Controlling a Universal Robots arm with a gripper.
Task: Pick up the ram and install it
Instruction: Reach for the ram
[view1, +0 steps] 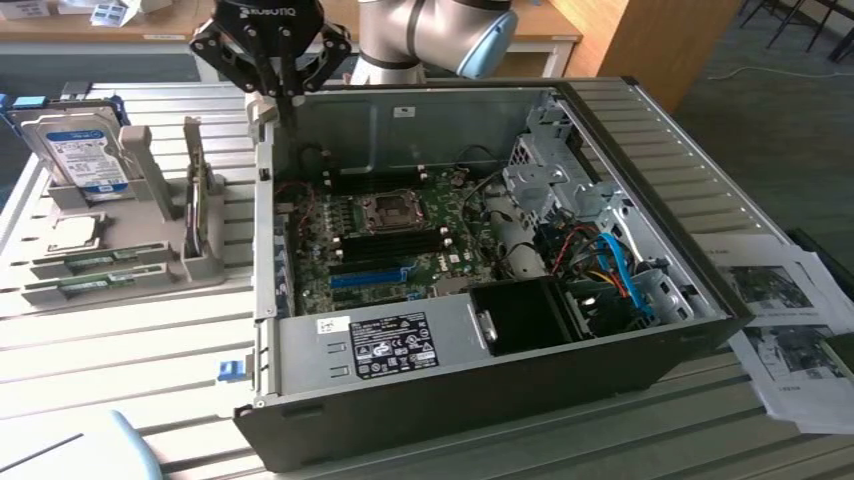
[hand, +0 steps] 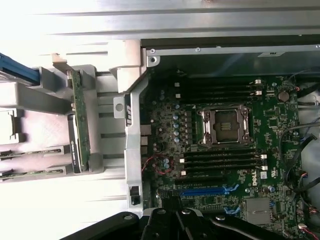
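Two green ram sticks (view1: 96, 263) (hand: 31, 152) stand on edge in a grey holder (view1: 147, 255) on the exterior view's left, outside the computer case. A third green board (view1: 198, 205) (hand: 77, 120) stands on edge in the same holder. My gripper (view1: 286, 112) (hand: 176, 222) hangs shut over the case's left wall, near the back, with nothing visible between its fingers. Below and to its right lies the motherboard with black empty memory slots (view1: 400, 240) (hand: 222, 162) on both sides of the CPU socket (view1: 391, 208) (hand: 224, 125).
The open case (view1: 400, 345) sits on a slatted table. A blue slot (view1: 367, 275) (hand: 205, 191) lies near the power supply. A hard drive (view1: 80, 150) stands in the holder. Cables and drive cages (view1: 587, 240) crowd the case's right side. Printed papers (view1: 787, 320) lie at the far right.
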